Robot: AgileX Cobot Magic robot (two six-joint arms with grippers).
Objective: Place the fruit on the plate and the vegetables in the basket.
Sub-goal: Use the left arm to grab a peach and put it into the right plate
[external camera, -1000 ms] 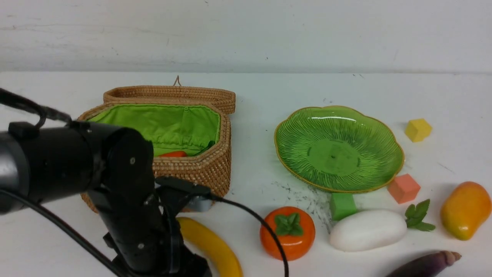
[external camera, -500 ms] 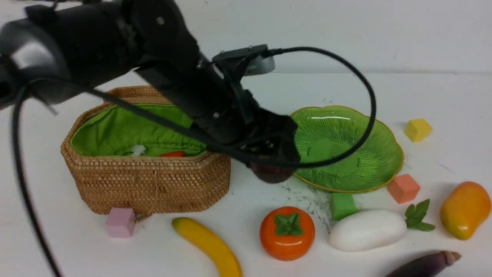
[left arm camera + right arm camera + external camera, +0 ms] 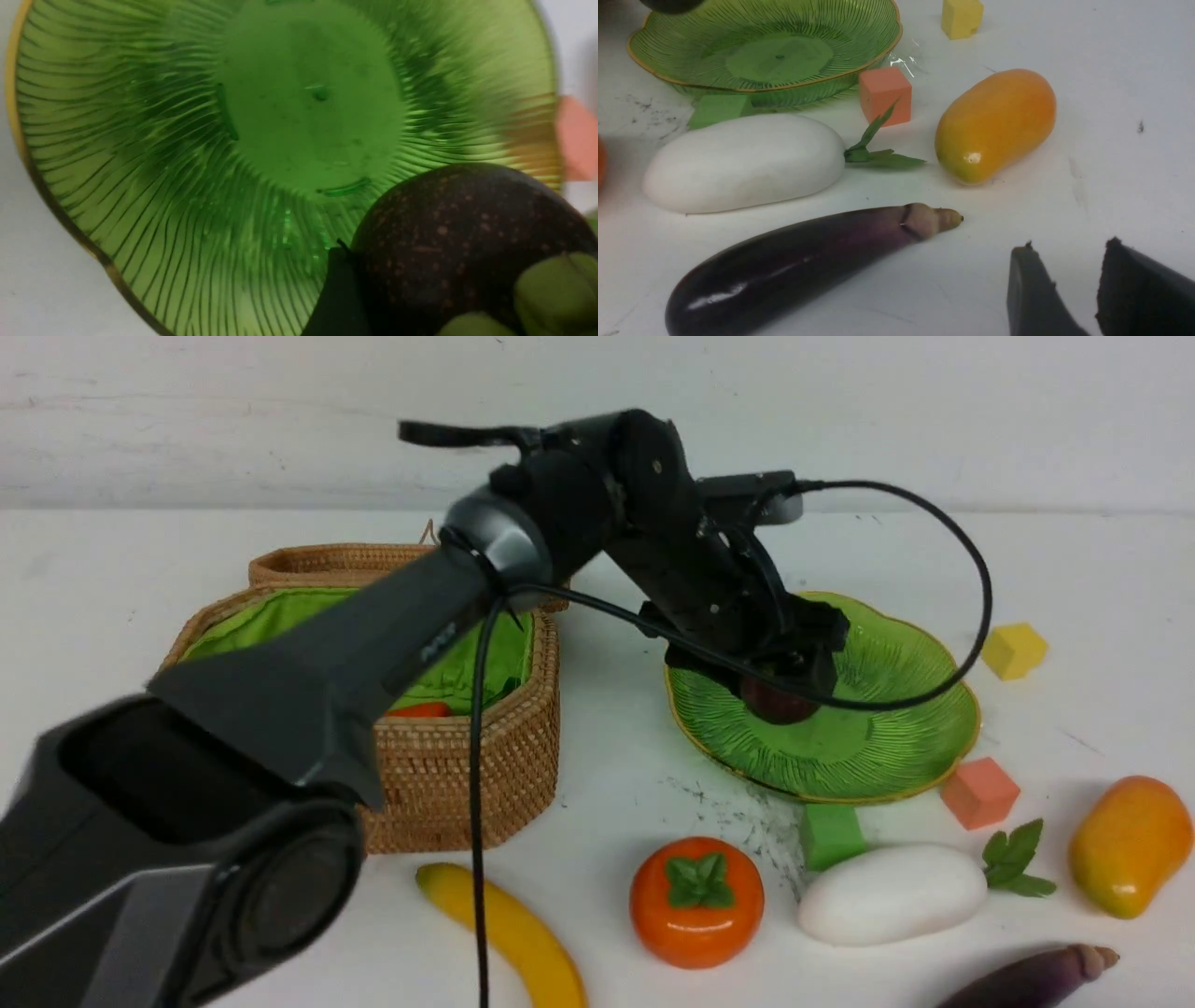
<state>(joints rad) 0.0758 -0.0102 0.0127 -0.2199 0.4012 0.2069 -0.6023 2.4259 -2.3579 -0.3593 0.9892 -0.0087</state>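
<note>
Right of centre in the front view, the left claw grips the dark round fruit over the left part of the green plate; whether it touches the glass is unclear. At the lower right of the right wrist view, the right claw stands narrowly parted, holding nothing, near the eggplant on the bench.
</note>
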